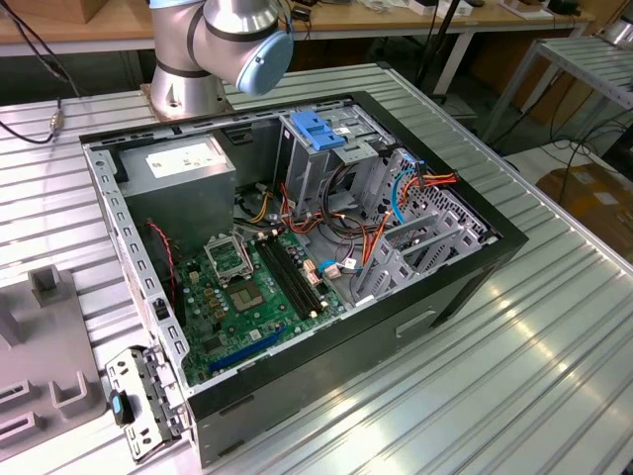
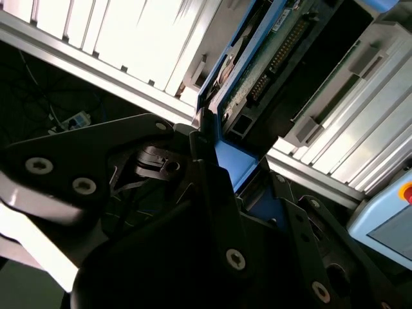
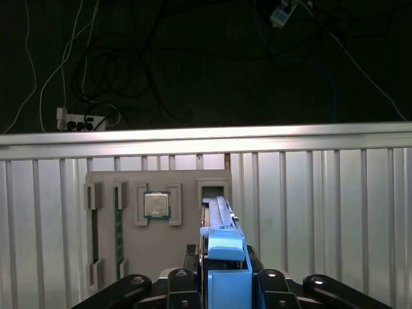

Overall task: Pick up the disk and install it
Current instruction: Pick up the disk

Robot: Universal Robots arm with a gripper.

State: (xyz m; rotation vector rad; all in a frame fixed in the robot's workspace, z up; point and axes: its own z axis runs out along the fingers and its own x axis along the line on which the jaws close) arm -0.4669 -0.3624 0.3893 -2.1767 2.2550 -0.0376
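In both wrist views my gripper (image 3: 225, 286) is shut on the disk (image 3: 223, 225), which stands on edge between the dark fingers (image 3: 183, 283). Its bright blue rail and end tab face the first wrist camera. The second wrist view shows the disk (image 2: 257, 71) from its circuit-board side, with a blue tab seated in the gripper (image 2: 233, 170). The disk hangs over a grey fixture tray (image 3: 161, 257), close to an empty pocket (image 3: 213, 190) in that tray. In the exterior view the open computer case (image 1: 475, 277) lies on the metal table.
The tray also holds a processor (image 3: 156, 205) and a memory stick (image 3: 118, 225). Inside the case, a tall metal cage with a light-blue latch plate (image 1: 316, 134) stands beside the motherboard (image 1: 247, 297) and loose cables. The arm's base (image 1: 218, 49) stands behind the case. The table edge (image 3: 206, 138) lies beyond the tray.
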